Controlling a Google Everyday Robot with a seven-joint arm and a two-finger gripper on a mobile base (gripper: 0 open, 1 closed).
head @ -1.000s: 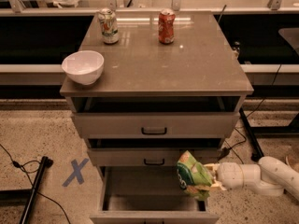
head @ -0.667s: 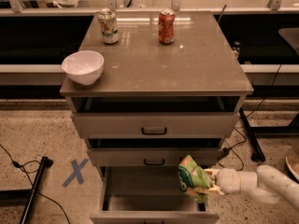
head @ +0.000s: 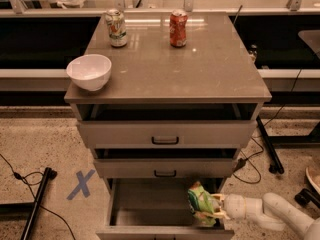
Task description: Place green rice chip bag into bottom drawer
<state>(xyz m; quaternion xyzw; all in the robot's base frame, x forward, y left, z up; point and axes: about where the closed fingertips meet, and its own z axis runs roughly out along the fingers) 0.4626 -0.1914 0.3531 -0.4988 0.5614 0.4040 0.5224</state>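
Lime-green item: the green rice chip bag (head: 201, 204), crinkled, is held roughly upright inside the right-hand part of the bottom drawer, at 5 o'clock in the view.
Gripper: the gripper (head: 217, 207) is placed just at 3 o'clock of the bag, its pale fingers pinched onto the bag's right edge; the white arm (head: 270, 215) is stretched in from 4 o'clock.
Bottom drawer: the bottom drawer (head: 150, 206) is pulled well out, and its grey floor is seen at 9 o'clock of the bag. Whether the bag touches that floor cannot be told.
Overhead obstruction: the middle drawer (head: 125, 168) is set slightly out, its front close above the bag at 12 o'clock; the top drawer (head: 120, 134) is also drawn out partly.
Cabinet top: on the cabinet top (head: 200, 69) a white bowl (head: 89, 72) is placed at 9 o'clock; a green-and-white can (head: 116, 28) and a red can (head: 178, 28) are stood apart at 12 o'clock.
Floor: a blue tape cross (head: 81, 184) and a black pole (head: 37, 204) are seen at 9 o'clock of the drawer; cables (head: 255, 159) are trailed at 3 o'clock.
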